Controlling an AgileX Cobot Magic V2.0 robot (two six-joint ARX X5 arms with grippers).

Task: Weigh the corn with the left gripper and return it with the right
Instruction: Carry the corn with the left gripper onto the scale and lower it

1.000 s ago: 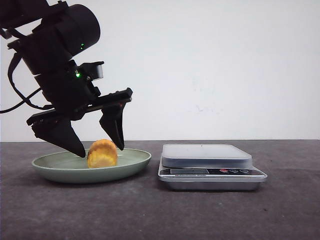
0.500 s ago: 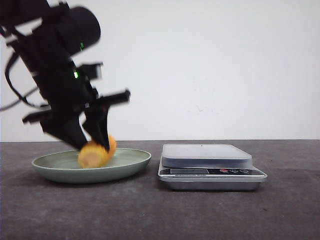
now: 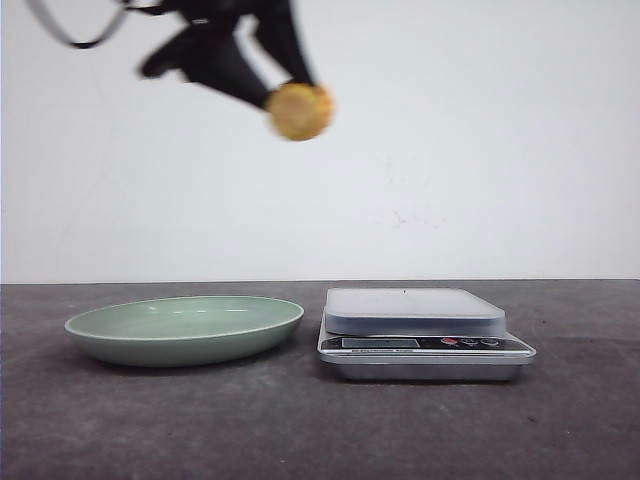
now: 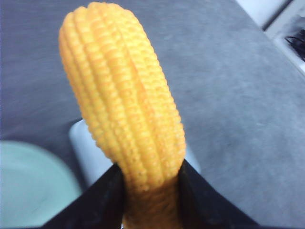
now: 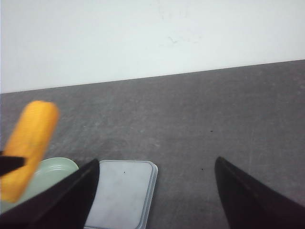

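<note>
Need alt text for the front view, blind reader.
The left gripper holds the corn high in the air, above and between a green plate and a kitchen scale on a dark table. Plate and scale carry nothing.

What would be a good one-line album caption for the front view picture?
Black left gripper holds a yellow-orange corn cob piece high above the pale green plate and silver kitchen scale.

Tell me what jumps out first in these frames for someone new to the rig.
The corn, yellow and blurred, hangs high over the table, pinched at one end by the left tool. Below it sit the empty green plate and, to its right, the kitchen scale with nothing on it. The right tool waits open out of the front view.
</note>
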